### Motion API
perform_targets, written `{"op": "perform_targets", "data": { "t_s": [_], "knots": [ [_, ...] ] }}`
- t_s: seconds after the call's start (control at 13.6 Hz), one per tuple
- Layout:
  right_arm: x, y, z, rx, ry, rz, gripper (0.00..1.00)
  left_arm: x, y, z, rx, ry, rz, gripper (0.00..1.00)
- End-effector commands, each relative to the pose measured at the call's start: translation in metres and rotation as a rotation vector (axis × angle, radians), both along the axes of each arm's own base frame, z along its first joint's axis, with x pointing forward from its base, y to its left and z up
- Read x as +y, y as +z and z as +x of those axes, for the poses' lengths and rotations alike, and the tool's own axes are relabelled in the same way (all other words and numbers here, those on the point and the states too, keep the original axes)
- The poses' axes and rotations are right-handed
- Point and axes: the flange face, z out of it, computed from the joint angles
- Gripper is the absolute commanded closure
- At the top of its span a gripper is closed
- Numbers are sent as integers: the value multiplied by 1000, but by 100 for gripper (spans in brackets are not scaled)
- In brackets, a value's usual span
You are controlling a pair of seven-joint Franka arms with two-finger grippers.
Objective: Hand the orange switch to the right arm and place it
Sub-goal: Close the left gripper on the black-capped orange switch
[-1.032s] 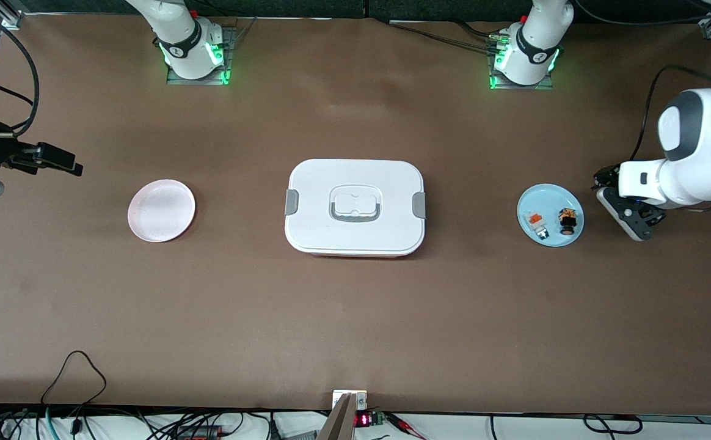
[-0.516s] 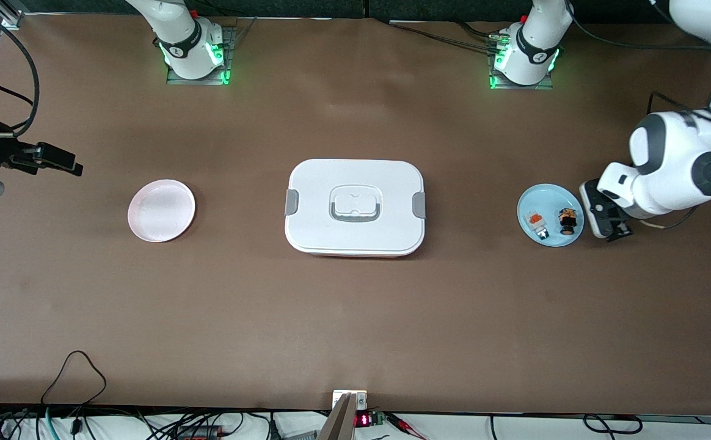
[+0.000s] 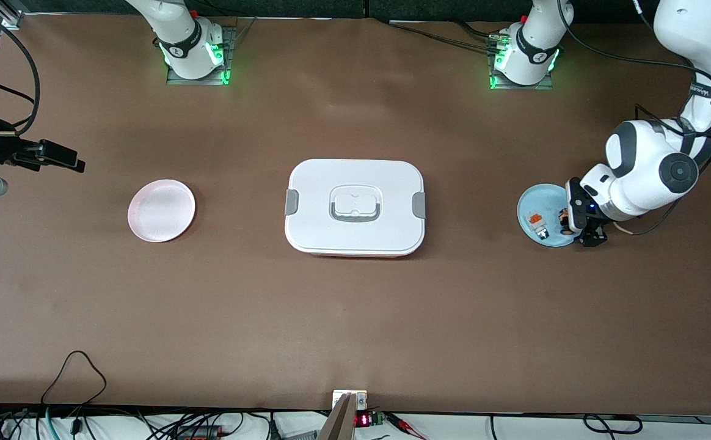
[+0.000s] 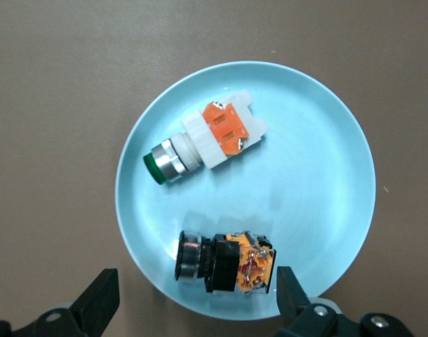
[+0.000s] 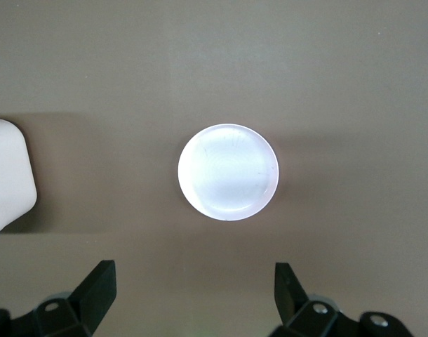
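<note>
The orange switch (image 4: 224, 261) lies on its side on the blue plate (image 4: 312, 182), black body with a silvery ring and an orange block. In the front view the orange switch (image 3: 565, 220) is partly covered by my left gripper (image 3: 577, 221). The left gripper (image 4: 194, 288) hangs open over the switch, one finger on each side of it and apart from it. My right gripper (image 3: 56, 157) waits open at the right arm's end of the table. In its wrist view the right gripper (image 5: 193, 281) holds nothing and looks toward the pink plate (image 5: 228, 172).
A white-bodied part with an orange top (image 4: 207, 139) lies on the same blue plate (image 3: 529, 198). A white lidded box (image 3: 355, 206) stands mid-table. The pink plate (image 3: 161, 210) sits toward the right arm's end. Cables run along the table's front edge.
The left arm has swung in from beside the blue plate and now hangs over the switch on it. Its fingers stayed open. The right arm has barely moved.
</note>
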Motion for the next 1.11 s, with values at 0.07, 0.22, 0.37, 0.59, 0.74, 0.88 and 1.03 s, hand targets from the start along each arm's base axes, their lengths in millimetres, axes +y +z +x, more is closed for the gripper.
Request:
{"op": "perform_targets", "data": {
  "t_s": [0.07, 0.22, 0.37, 0.59, 0.74, 0.88, 1.03],
  "knots": [
    [-1, 5, -4, 3, 1, 25, 0, 13, 2, -2, -8, -41, 12, 1],
    [-1, 3, -5, 15, 1, 26, 0, 15, -7, -13, 37, -46, 5, 1],
    [0, 1, -7, 32, 0, 30, 0, 16, -11, -13, 29, -47, 4, 1],
    [0, 0, -6, 34, 0, 31, 0, 16, -18, -11, 13, -47, 2, 1],
    [1, 0, -6, 34, 3, 31, 0, 16, -31, -11, 6, -47, -2, 1],
    [3, 0, -6, 34, 5, 31, 0, 17, -38, -10, -5, -48, -4, 1],
    [4, 1, -6, 31, 6, 29, 0, 16, -43, -9, -19, -51, -6, 1]
  ]
}}
